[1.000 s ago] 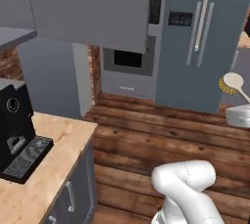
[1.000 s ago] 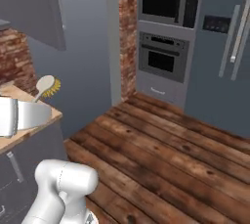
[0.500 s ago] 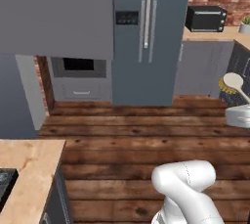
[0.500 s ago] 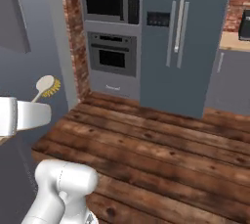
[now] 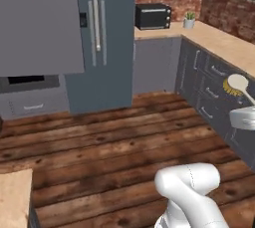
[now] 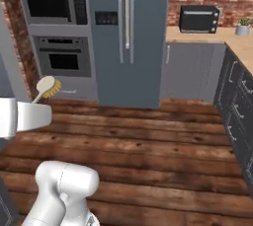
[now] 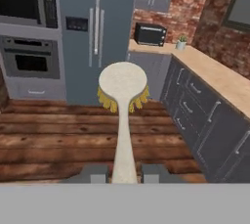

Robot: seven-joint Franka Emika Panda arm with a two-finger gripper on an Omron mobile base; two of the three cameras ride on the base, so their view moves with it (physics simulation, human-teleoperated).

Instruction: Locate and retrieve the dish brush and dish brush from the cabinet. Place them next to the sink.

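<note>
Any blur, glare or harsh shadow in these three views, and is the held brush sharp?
Hand view: dish brush fairly sharp, lit evenly, no glare. Left base view: soft throughout, brush head slightly smeared near the frame edge. Right base view: flat light, faint sheen on the fridge, no hard shadows.

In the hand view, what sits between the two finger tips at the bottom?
The cream handle of the dish brush runs up between the tips of the gripper, shut on it, its tan-bristled head farther out.

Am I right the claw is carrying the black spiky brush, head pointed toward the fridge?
Not black. The claw is shut on the cream-handled brush with yellowish bristles under its oval head, as the hand view shows. It does point toward the fridge.
</note>
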